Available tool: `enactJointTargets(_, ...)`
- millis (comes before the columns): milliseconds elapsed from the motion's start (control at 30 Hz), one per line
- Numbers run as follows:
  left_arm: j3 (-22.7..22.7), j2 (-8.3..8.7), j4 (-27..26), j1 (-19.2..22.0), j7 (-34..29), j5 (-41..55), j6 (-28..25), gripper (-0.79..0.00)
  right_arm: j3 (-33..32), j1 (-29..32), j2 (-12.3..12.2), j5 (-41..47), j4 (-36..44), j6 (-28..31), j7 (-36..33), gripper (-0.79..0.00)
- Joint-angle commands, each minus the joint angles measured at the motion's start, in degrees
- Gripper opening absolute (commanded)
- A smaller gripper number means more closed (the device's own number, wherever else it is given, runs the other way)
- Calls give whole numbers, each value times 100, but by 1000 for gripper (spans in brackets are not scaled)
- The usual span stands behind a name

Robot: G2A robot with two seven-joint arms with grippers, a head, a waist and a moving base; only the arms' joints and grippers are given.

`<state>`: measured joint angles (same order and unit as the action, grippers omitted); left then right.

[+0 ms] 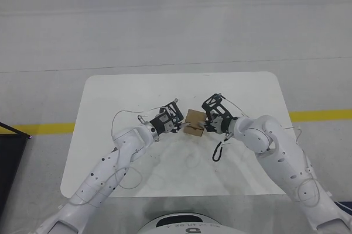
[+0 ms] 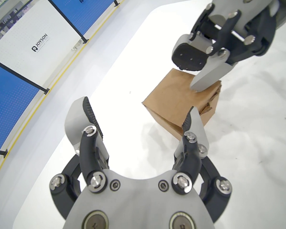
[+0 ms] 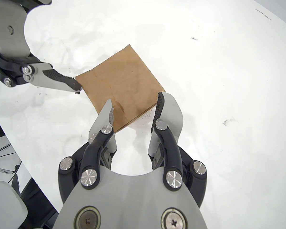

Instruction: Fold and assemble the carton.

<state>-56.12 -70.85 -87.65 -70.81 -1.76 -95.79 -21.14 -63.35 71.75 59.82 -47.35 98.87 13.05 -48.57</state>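
Note:
A small brown carton [image 1: 194, 123] stands as a closed-looking box near the middle of the white table [image 1: 135, 169]. My left gripper [image 1: 177, 119] is open on its left side; in the right wrist view one of its fingertips [image 3: 62, 82] touches the carton's corner [image 3: 120, 82]. My right gripper [image 1: 208, 120] is open on the other side. In the left wrist view one right finger [image 2: 205, 78] rests on the carton's top [image 2: 178, 96] beside a ragged flap edge. The left gripper [image 2: 140, 117] has one finger against the box's near corner. The right gripper [image 3: 134, 108] straddles the carton's near edge.
The rounded table edge [image 2: 133, 36] runs well behind the carton. Blue and white barrier panels [image 2: 38, 36] stand on the floor beyond it. A yellow floor line [image 1: 47, 127] and a black stand [image 1: 3, 158] lie left of the table.

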Motion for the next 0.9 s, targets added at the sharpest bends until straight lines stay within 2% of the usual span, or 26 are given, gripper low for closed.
enactJointTargets(0, -90, 16, 5, -31, 79, 38, 11, -111, 0, 6, 1, -3, 9, -6, -2, -397)
enactJointTargets(67, -213, 41, -24, -91, 189, 104, -26, -92, -3, 17, 0, -19, 26, -7, 4, -397)
enactJointTargets(133, -330, 70, -88, -166, 355, 153, -89, 0, -9, 29, -1, -16, 38, 2, 2, -397)
enactJointTargets(200, -453, 98, -134, -266, 745, 446, -352, 0, -19, 40, -1, -1, 57, 2, 24, -400)
enactJointTargets(433, -467, 98, -130, -277, 746, 472, -329, 0, -19, 40, -1, -1, 57, 2, 24, -406)
enactJointTargets(500, -535, 110, -154, -337, 664, 454, -221, 0, -19, 40, -1, -1, 57, 2, 24, -379)
enactJointTargets(633, -629, 165, -221, -413, 566, -154, -20, 0, -18, 50, 0, 2, 53, -4, 48, -348)
enactJointTargets(800, -574, 225, -333, -520, 914, -1058, 173, 0, 3, 90, 6, -34, 28, 12, 151, -308)
enactJointTargets(867, -494, 234, -341, -529, 1045, -1321, 187, -46, 8, 79, 9, -26, 13, 16, 144, -305)
